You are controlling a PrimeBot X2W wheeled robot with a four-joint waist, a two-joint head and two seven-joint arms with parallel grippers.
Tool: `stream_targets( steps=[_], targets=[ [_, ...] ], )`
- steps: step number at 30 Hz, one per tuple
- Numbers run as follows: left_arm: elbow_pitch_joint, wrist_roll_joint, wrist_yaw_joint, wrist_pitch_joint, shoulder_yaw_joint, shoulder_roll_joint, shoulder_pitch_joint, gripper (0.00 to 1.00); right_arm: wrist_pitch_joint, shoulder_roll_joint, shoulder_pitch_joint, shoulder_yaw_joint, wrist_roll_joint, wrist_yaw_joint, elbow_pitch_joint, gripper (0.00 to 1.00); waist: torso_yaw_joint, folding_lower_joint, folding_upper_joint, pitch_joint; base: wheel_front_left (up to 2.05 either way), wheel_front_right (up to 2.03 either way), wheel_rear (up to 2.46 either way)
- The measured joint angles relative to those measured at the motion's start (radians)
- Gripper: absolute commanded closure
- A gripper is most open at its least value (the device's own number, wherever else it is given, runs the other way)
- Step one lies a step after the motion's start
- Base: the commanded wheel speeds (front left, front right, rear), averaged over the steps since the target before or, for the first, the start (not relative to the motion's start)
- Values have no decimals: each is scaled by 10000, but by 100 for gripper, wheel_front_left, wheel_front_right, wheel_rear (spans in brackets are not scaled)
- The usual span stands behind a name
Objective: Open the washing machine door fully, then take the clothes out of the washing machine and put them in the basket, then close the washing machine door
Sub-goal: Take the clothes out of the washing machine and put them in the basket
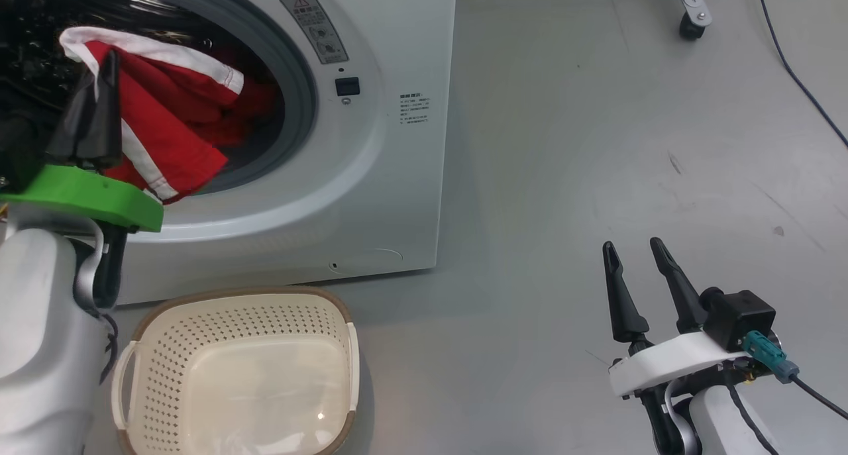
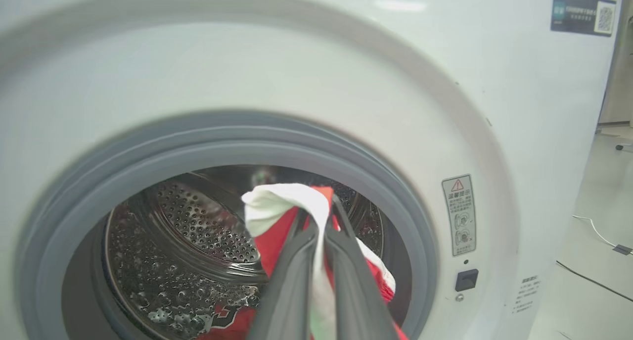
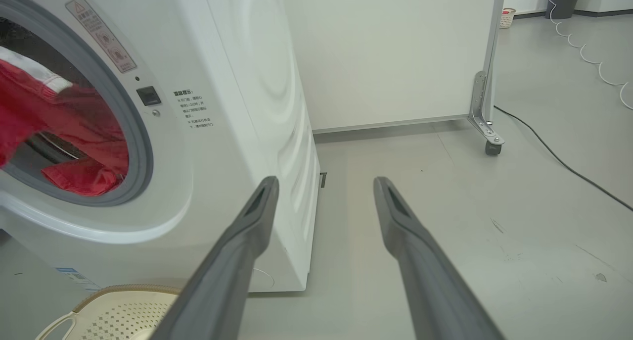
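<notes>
Left gripper (image 1: 106, 71): pressed together on a white-edged fold of the clothes at the drum mouth. The pinch is high on the fabric, so the rest hangs free for lifting out.
Clothes (image 1: 165, 117): red with white bands, draped from the pinch across the grey gasket. More red fabric lies low inside the drum.
Basket (image 1: 238, 295): on the floor just below the opening, probably placed so a garment can drop straight in.
Machine (image 1: 384, 177): its round opening is uncovered, so unloading appears to be under way.
Right gripper (image 1: 633, 244): spread wide and holding nothing, well apart to the right above the floor, likely parked clear of the work.
Warning sticker (image 1: 313, 28): red triangle and pictograms; the text is too small to read.
Printed block (image 1: 415, 110): several small lines, not legible.
Dark sticker (image 2: 583, 13): a QR code and a pale line of text, unreadable.
</notes>
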Motion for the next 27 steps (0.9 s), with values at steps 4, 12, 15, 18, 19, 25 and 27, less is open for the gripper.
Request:
stream_targets(
  steps=[4, 12, 15, 18, 19, 25, 27],
  targets=[
    [-1561, 366, 0, 10, 616, 36, 93, 100, 0, 0, 25, 4, 0, 27, 8, 0, 164, 0, 0, -190, 0, 0, 0],
    [-3708, 1024, 0, 0, 1152, 128, 288, 100, 0, 6, 164, 61, -15, 69, 8, 0, 338, 0, 0, -348, 0, 0, 0],
    [-4171, 1078, 0, -2, 1285, 123, 464, 100, 0, 6, 166, 58, -17, 79, 0, 0, 359, 0, 0, -352, 0, 0, 0],
    [-4458, 1137, 0, -2, 1352, 102, 755, 100, 0, 6, 168, 52, -17, 81, -17, 0, 377, 0, 0, -345, 0, 0, 0],
    [-4533, 1137, 0, -2, 1367, 92, 853, 100, 0, 6, 168, 50, -17, 81, -21, 0, 382, 0, 0, -340, 0, 0, 0],
    [-4627, 1135, 0, -2, 1306, 67, 1642, 100, 0, 6, 171, 8, -17, 82, -36, 0, 397, 0, 0, -283, 0, 0, 0],
    [-4608, 1112, 0, -2, 1241, 33, 1940, 100, 0, 6, 172, -8, -17, 82, -38, 0, 400, 0, 0, -256, 0, 0, 0]
  ],
)
